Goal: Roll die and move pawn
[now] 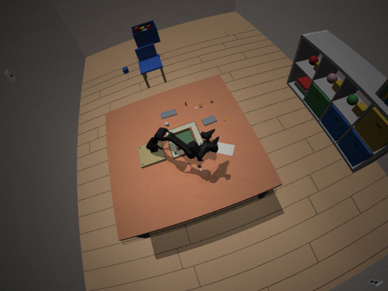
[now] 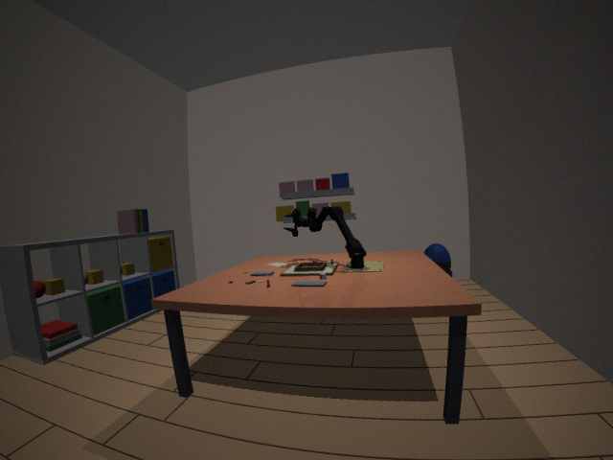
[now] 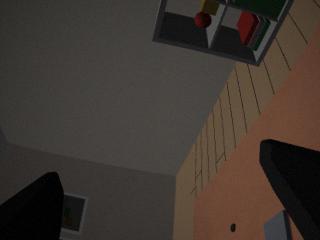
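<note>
High above the board point(image 1: 185, 135), gripper point(image 1: 213, 137) wide apart, unladen.

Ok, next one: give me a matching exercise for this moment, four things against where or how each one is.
Things:
1. gripper
2. dice tray
3. white sheet
4. blue chair

Places or states:
A. standing on the floor, beyond the table
B. open, holding nothing, raised off the table
C. lying flat on the table beside the board
D. green, ringed by the board's squares

Pairs: 1-B, 2-D, 3-C, 4-A
</note>
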You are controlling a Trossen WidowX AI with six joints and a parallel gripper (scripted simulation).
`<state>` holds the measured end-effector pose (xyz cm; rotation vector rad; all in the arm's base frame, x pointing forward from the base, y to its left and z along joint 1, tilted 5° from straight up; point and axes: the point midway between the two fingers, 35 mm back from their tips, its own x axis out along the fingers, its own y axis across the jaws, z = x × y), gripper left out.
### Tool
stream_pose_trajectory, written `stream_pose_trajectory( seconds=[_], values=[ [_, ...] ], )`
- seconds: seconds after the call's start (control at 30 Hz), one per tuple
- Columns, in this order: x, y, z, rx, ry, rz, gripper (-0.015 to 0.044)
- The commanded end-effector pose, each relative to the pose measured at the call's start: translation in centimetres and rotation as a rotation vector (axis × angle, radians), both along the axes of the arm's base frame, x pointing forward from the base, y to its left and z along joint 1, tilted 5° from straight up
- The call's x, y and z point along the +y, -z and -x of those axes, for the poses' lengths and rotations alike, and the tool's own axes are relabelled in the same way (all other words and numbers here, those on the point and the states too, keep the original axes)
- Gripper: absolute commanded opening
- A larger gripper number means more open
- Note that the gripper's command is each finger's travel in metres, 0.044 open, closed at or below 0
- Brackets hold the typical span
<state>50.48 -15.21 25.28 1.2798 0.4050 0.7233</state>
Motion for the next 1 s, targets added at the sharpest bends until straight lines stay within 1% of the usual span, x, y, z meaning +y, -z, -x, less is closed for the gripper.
stream_pose_trajectory(
  seconds=[0.0, 0.07, 0.13, 0.3, 0.47, 0.57, 0.73, 0.97],
  values=[
    [0.3, 0.0, -0.1, 0.001, -0.001, -0.002, 0.0374],
    [2.4, -0.2, -1.0, 0.013, -0.010, -0.015, 0.0321],
    [5.8, -0.4, -2.1, 0.036, -0.023, -0.028, 0.0275],
    [13.8, 0.0, -3.4, 0.107, -0.049, -0.023, 0.0275],
    [22.3, 1.5, -2.6, 0.193, -0.087, 0.055, 0.0275],
    [27.1, 2.8, -1.1, 0.247, -0.119, 0.132, 0.0275],
    [33.6, 5.2, 2.5, 0.322, -0.183, 0.276, 0.0275],
    [40.8, 9.0, 10.3, 0.405, -0.320, 0.558, 0.0275]
  ],
)
